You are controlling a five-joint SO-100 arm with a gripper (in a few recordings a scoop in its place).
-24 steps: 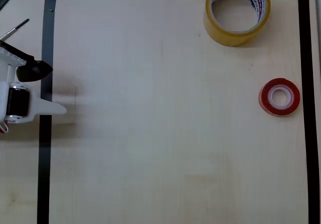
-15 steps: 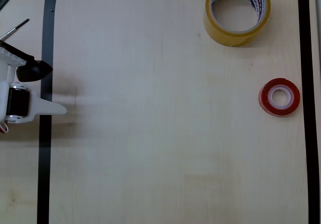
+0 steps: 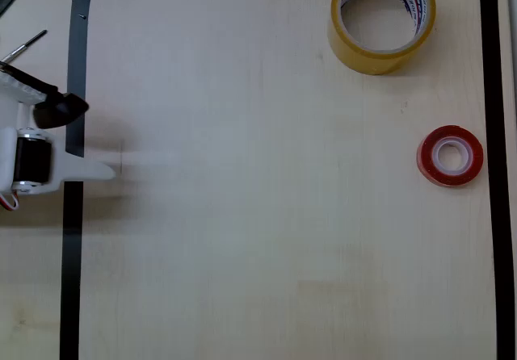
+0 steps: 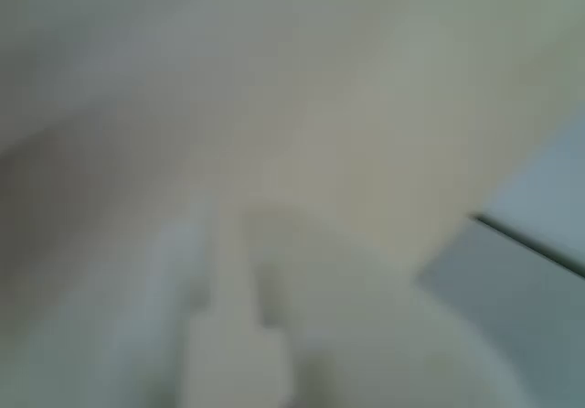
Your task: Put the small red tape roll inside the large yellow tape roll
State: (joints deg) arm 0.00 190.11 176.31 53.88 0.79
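Note:
In the overhead view the small red tape roll (image 3: 450, 156) lies flat near the right black tape line, its white core showing. The large yellow tape roll (image 3: 382, 19) stands at the top right, its hole facing up and empty. My gripper (image 3: 101, 170) is at the far left edge, its white finger pointing right over the left tape line, far from both rolls. Nothing is between its fingers. The wrist view is a blur of pale table with white fingers (image 4: 228, 335) low in the frame; how the jaws stand is unclear.
Black tape lines (image 3: 73, 215) frame the light wooden table (image 3: 258, 215) on the left, top and right. A thin metal tool (image 3: 24, 47) lies outside the frame at the upper left.
My gripper has shifted slightly to the right and up at the left edge. Both tape rolls stay where they were.

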